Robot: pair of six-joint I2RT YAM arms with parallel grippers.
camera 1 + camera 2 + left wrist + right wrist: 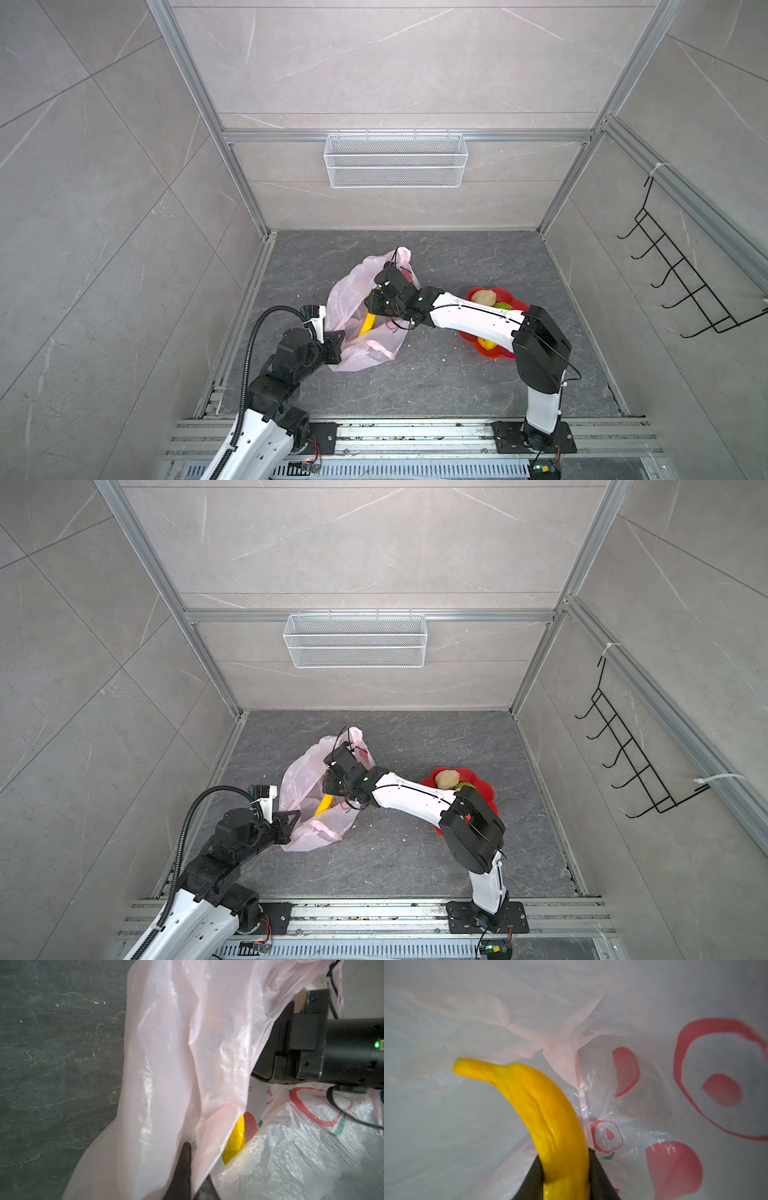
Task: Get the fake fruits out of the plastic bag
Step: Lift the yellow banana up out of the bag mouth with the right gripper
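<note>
Grey stone floor (pixel 436 374): right gripper (pixel 564 1159) clamps banana (pixel 542 1109) inside plastic bag (pixel 349 286); left gripper (pixel 338 338), closed, pinches bag rim. Banana likely light, slick; end-hold may swivel.

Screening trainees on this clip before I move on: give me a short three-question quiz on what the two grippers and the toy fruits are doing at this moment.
1. True or false: the right gripper is shut on the long yellow toy banana inside the thin pale-pink plastic bag.
2. The left gripper pinches: A the bag's edge; B the banana; C nothing.
3. Fill in: the knobbly cream toy lump lies on the red flower-shaped ____.
Key: 1 true; 2 A; 3 plate.
</note>
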